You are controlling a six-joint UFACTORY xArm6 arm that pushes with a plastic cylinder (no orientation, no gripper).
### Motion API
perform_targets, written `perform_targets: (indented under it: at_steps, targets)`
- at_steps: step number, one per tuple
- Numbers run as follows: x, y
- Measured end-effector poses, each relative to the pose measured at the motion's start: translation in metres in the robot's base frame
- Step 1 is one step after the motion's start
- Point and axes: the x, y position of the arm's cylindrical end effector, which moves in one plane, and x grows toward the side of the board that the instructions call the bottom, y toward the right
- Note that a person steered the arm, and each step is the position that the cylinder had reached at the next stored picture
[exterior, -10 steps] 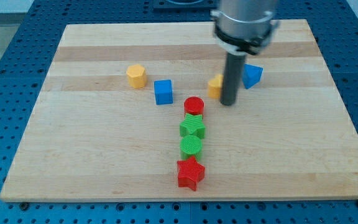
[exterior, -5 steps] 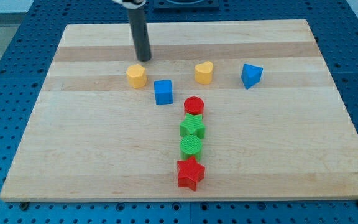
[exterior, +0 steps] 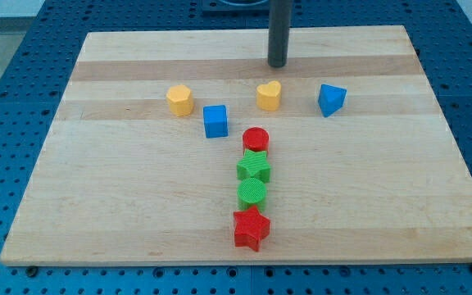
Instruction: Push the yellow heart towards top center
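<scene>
camera view showed my tip (exterior: pixel 278 64), a smooth dark rod without jaws, above the smooth yellow plastic heart (exterior: pixel 269 95) on the pale wooden table (exterior: pixel 121 205).

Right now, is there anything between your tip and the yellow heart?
No. In the camera view, only bare board lies between my tip and the yellow heart just below it.

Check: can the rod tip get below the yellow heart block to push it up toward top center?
Probably yes. My tip sits just above the yellow heart block, apart from it. The wooden board on both sides of the heart is bare; the red cylinder block lies lower, so looping round looks feasible.
</scene>
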Motion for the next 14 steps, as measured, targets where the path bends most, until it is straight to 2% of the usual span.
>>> perform_targets:
  at_steps: [2,4,5,6,8,9,10,11,14]
  targets:
    - [0.000,0.009]
    - [0.022,0.009]
    - [0.077,0.017]
    - [0.088,0.022]
    - [0.067,0.022]
    - [0.073,0.022]
    - [0.099,0.022]
    - [0.099,0.022]
    - [0.099,-0.099]
